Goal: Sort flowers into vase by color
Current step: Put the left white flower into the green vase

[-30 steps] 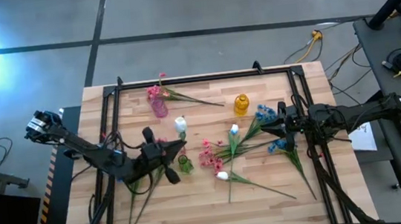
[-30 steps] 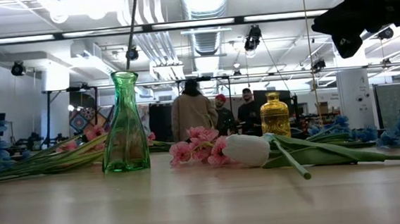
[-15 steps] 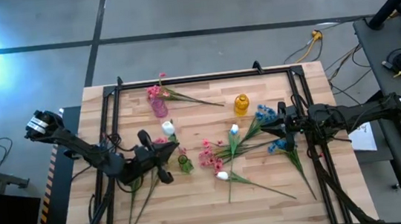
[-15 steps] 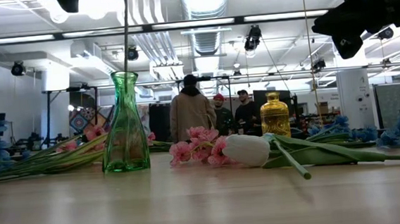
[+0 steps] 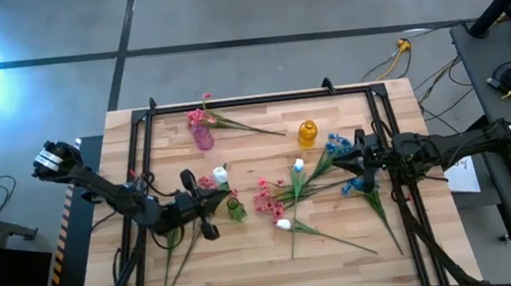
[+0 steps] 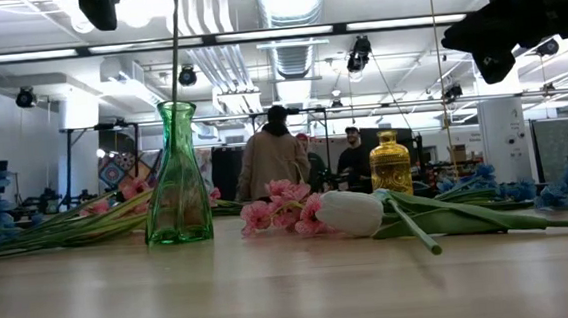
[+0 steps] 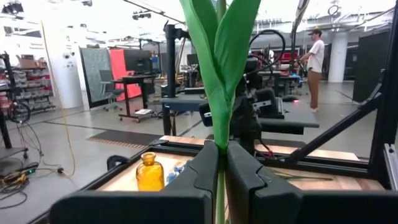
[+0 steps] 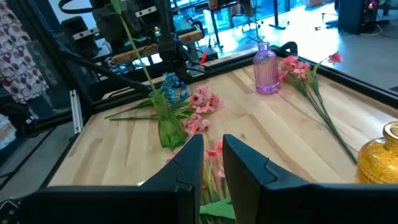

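My left gripper [image 5: 212, 198] is shut on a white flower [image 5: 220, 174] beside the green vase [image 5: 235, 209]. The flower's thin stem [image 6: 176, 56] stands almost upright, and its lower part goes down into the vase's mouth [image 6: 176, 104]. Loose flowers lie on the table's middle: pink [image 5: 266, 199], white [image 5: 284, 224] and blue [image 5: 336, 142]. My right gripper [image 5: 347, 157] hovers above the blue ones at the table's right. Its fingers [image 8: 186, 163] stand a narrow gap apart with nothing between them. My left gripper pinches the white flower's green stem [image 7: 220, 142] between its two fingers, just below where the long leaves spread. The fingers come about level from the table's left side and lie across the stem. The flower stands nearly upright, blossom above, lower stem inside the green vase.
A pink vase [image 5: 203, 137] stands at the far left with pink flowers [image 5: 239, 124] lying beside it. A yellow vase [image 5: 307, 134] is far of centre. Green stems [image 5: 177, 256] lie near the left front. People stand in the room behind [image 6: 274, 155].
My left gripper has come down and a little toward the table's left and near edges, still shut on the white flower. The stem has gone from slanted to nearly upright and sunk lower into the green vase. The right arm kept still.
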Controlling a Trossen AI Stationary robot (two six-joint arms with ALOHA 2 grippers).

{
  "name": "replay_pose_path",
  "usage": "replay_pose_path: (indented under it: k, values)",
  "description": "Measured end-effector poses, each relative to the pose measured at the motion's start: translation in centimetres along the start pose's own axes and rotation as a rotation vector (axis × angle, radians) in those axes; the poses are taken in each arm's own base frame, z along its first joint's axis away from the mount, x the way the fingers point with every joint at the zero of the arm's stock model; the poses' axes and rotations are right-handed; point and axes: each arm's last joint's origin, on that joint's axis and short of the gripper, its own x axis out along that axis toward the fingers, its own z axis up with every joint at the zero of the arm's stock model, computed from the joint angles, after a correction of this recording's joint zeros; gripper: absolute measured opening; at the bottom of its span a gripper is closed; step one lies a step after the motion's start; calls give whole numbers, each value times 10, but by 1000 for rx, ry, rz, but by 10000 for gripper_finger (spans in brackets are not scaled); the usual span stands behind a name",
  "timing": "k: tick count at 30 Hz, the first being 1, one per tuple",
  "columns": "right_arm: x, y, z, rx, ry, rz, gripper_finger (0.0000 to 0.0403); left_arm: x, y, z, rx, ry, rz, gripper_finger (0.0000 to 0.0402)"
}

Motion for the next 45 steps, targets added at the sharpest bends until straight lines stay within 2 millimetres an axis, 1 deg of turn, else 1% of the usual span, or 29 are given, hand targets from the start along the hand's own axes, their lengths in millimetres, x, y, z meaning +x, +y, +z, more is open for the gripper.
replay_pose_path:
  k: [7,13,20,28,33,39,45]
  values:
    - [0,0,0,8,0,0,52,0,1,-2,-20,11,51,7]
    - [0,0,0,29,0,0,52,0,1,-2,-42,13,55,51]
    - [0,0,0,35,0,1,52,-1,2,-3,-43,20,102,103]
    - [0,0,0,36,0,0,52,-8,-4,-3,-34,32,68,132]
    - [0,0,0,37,1,1,52,-15,-6,-4,-56,53,159,150]
    - [0,0,0,38,0,1,52,-22,-11,-3,-57,62,161,206]
    - [0,0,0,93,1,1,52,-28,-19,5,-79,58,134,263]
